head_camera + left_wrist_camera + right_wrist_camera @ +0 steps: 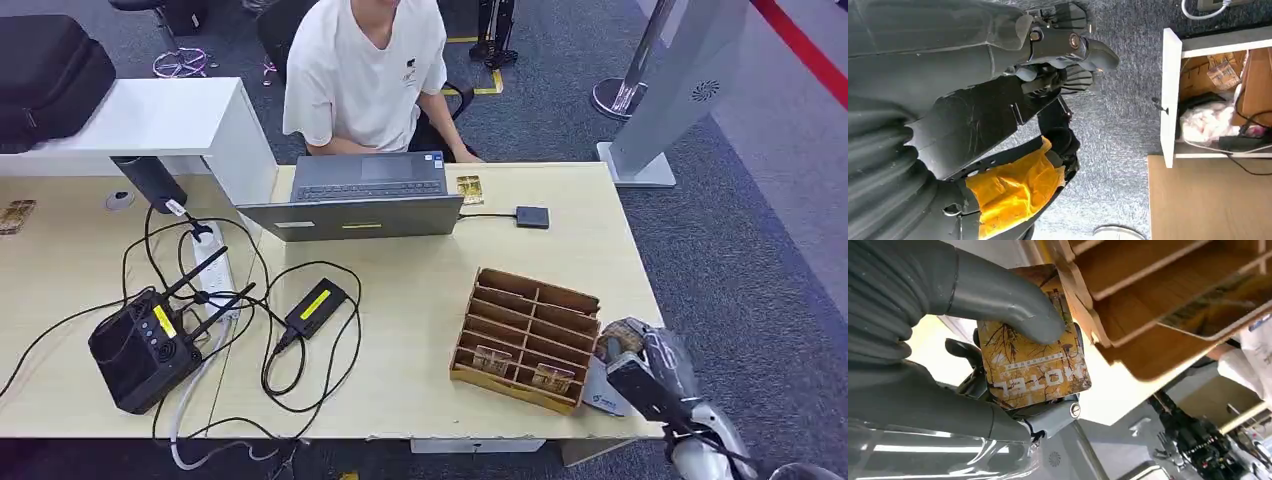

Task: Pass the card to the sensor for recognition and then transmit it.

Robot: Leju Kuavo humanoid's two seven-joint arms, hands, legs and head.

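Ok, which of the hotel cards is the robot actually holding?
The card pinched in the right hand, just off the wooden rack's right end. Two cards sit in rack slots; another lies beside the laptop.

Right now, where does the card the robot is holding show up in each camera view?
Head view: the card peeks out of the right robot hand, just inside the table's right edge.
Left wrist view: not in it.
Right wrist view: the card sits mid-picture, under the thumb.
Shared landmark: the wooden card rack, which the right wrist view shows right beside the card.
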